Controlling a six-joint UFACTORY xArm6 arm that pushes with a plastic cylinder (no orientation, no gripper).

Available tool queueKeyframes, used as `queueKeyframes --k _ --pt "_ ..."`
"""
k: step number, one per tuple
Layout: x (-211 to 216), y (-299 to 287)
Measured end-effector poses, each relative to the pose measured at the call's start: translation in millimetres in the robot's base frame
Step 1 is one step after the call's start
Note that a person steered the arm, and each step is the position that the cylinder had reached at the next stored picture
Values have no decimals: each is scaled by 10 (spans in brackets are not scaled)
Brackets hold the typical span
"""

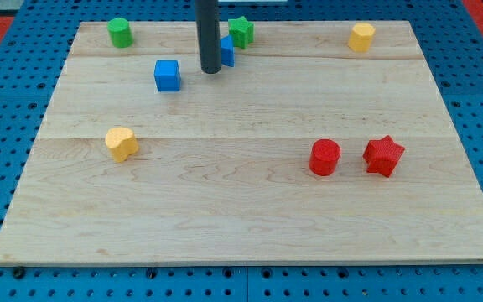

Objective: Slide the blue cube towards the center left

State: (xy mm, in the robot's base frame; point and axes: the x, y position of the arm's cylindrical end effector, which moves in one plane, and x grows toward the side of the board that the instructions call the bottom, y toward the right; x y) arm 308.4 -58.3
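Note:
The blue cube (167, 75) sits on the wooden board (250, 210) at the view's upper left. My tip (210, 70) is just to the right of the cube, a small gap apart. A second blue block (227, 51) sits right behind the rod, partly hidden by it.
A green cylinder (120, 33) is at the top left and a green star-like block (241, 31) at the top centre. A yellow block (360, 37) is at the top right, a yellow heart-like block (122, 143) at the centre left. A red cylinder (324, 157) and red star (383, 155) sit at the right.

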Motion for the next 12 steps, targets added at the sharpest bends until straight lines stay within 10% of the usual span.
queueKeyframes --k 12 --pt "675 -818"
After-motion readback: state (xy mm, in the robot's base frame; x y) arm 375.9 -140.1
